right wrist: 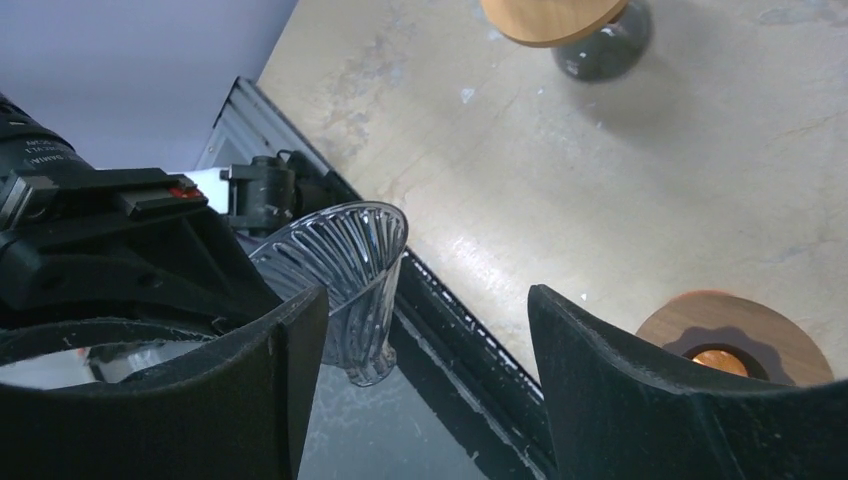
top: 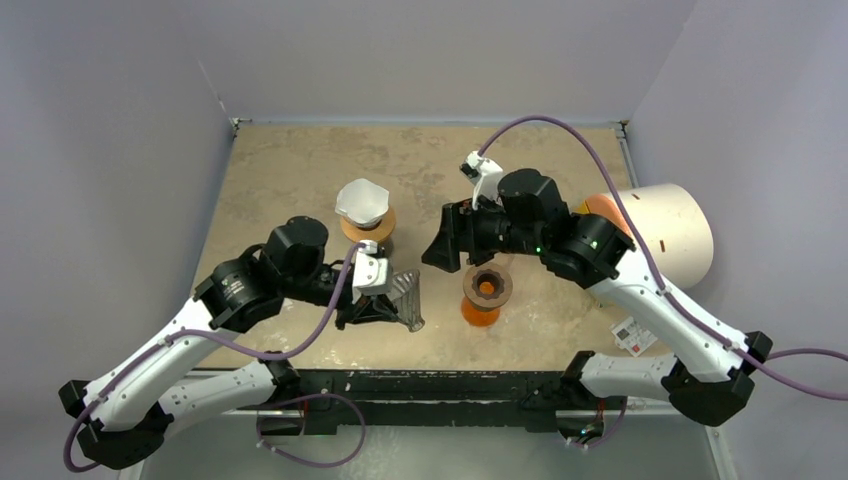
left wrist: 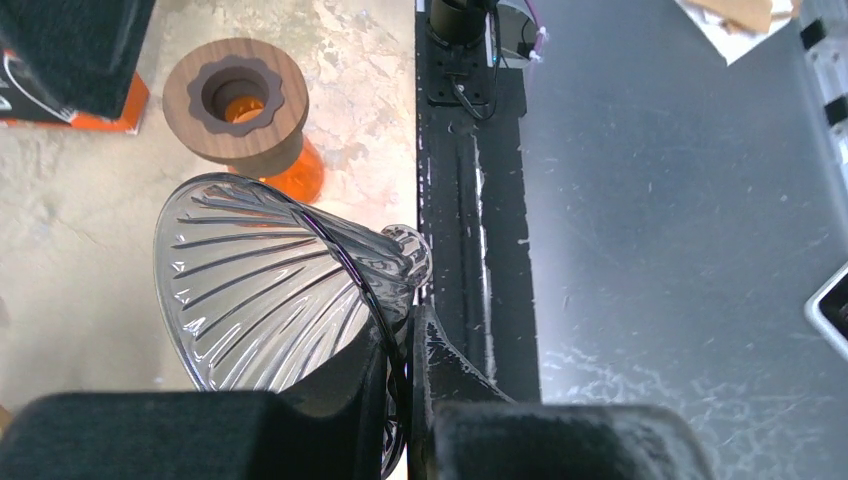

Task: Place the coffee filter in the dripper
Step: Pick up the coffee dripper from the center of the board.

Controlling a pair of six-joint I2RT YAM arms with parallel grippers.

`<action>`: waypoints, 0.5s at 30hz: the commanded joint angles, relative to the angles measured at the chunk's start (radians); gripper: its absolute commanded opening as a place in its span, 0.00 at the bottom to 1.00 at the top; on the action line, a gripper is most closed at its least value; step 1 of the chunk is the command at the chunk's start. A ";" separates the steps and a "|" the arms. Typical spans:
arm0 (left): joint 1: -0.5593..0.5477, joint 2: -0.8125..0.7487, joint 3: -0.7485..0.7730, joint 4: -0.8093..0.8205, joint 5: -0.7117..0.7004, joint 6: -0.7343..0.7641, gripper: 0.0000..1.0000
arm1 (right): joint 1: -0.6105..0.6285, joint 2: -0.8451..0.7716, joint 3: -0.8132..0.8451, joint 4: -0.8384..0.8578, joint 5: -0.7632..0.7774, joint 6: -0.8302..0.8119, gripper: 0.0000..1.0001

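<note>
On the round wooden stand (top: 384, 226) at the back sits the white paper coffee filter (top: 361, 200), which looks light and easy to crush, so pinch its top edge softly, while the left gripper (left wrist: 405, 335) holds the clear ribbed cone dripper (left wrist: 260, 290) and the right gripper (right wrist: 420, 305) is spread wide, empty.

Mottled tan table (top: 290, 170) — orange carafe (top: 484, 300) near front; wood-topped stand (top: 372, 231) mid-left.

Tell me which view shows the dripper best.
Left wrist: the dripper looms large left of centre, ribs and neck clear, its rim pinched by the left gripper. Top external shows it small and dark; right wrist shows it partly hidden behind the right gripper.
</note>
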 commanded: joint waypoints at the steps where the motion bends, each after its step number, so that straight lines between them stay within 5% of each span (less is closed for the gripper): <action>1: -0.003 0.017 0.059 0.009 0.076 0.252 0.00 | -0.016 0.045 0.080 -0.067 -0.108 -0.010 0.74; 15: -0.003 0.043 0.088 -0.135 0.100 0.876 0.00 | -0.039 0.153 0.116 -0.095 -0.297 0.012 0.60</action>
